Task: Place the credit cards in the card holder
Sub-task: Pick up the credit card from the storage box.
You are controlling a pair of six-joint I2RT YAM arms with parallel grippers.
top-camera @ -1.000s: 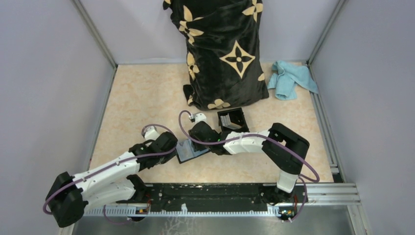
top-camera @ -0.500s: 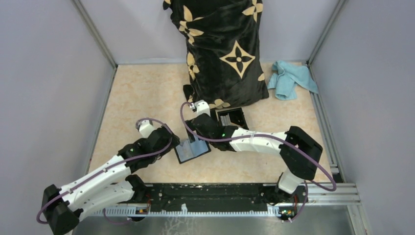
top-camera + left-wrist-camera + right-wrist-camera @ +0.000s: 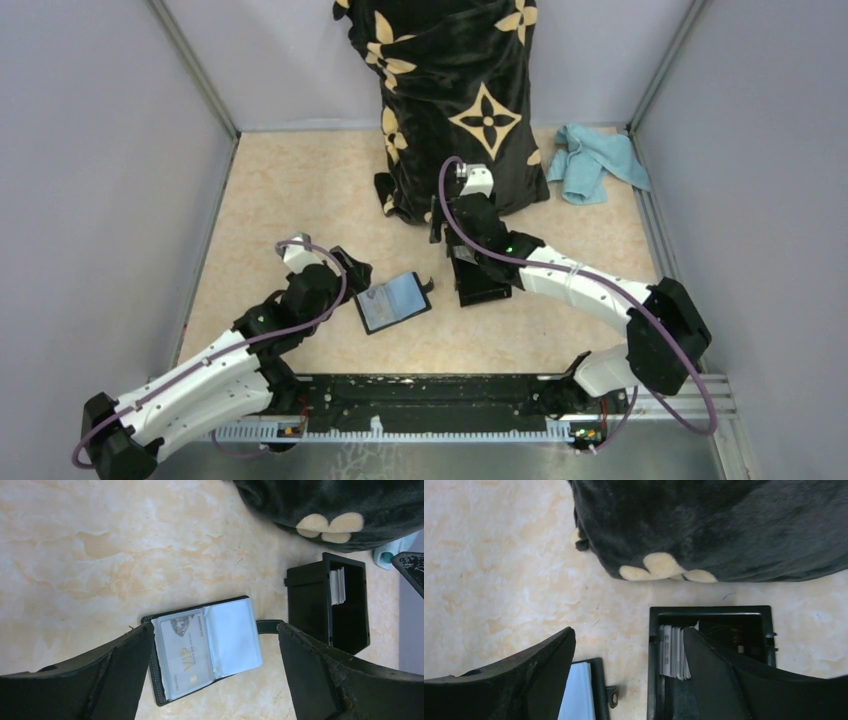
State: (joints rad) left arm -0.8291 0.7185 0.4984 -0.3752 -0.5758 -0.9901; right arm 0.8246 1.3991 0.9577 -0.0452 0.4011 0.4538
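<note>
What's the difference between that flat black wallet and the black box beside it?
The card holder lies open and flat; the black box is rigid and deep, open on top. The card holder shows one VIP card face up in a pocket; the black box holds cards standing on edge. Both are black.

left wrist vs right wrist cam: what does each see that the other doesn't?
Left wrist only: the whole open card holder with a VIP-lettered card in its pocket, a sliver of teal cloth, and the open left hand. Right wrist only: the open right hand. Both: the black box with its stack of cards, and the black flowered fabric. The right wrist catches just the holder's corner and strap tab.
</note>
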